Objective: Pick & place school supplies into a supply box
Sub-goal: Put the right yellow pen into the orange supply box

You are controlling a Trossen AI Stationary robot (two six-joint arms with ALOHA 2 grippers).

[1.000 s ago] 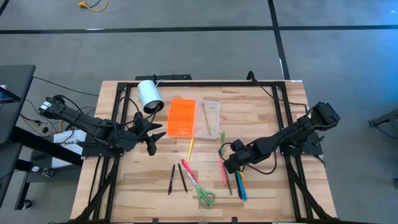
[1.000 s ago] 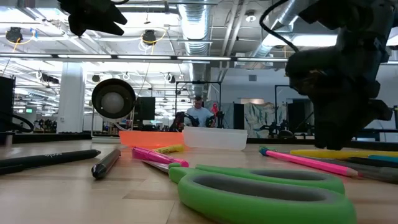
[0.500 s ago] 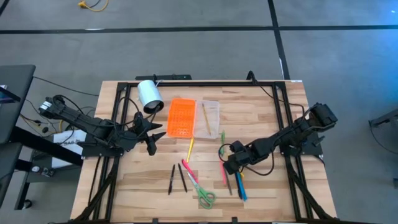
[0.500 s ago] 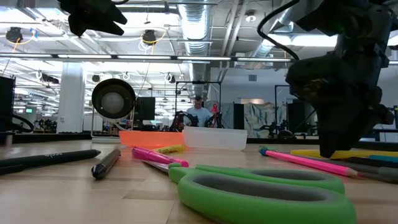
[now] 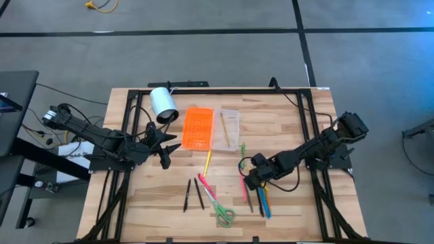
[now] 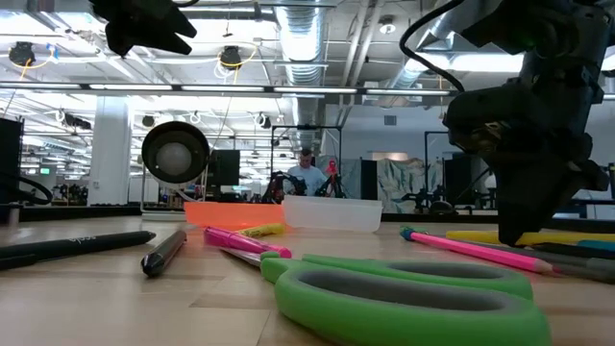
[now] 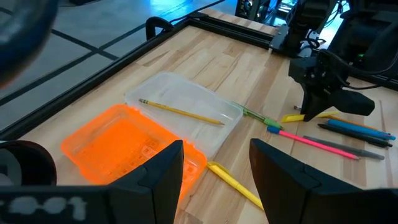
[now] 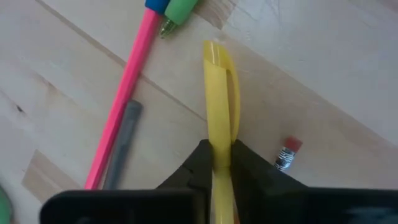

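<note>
Right gripper was pinching a yellow pen on the table, at five o'clock from the clear tray. Left gripper, fingers spread, hovered at eight o'clock from the orange lid.

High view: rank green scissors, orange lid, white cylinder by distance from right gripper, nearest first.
From the right gripper:
1. Green scissors, front edge of the table, toward the left arm.
2. Orange lid, mid-table, beside the clear tray.
3. White cylinder, far back corner.
</note>
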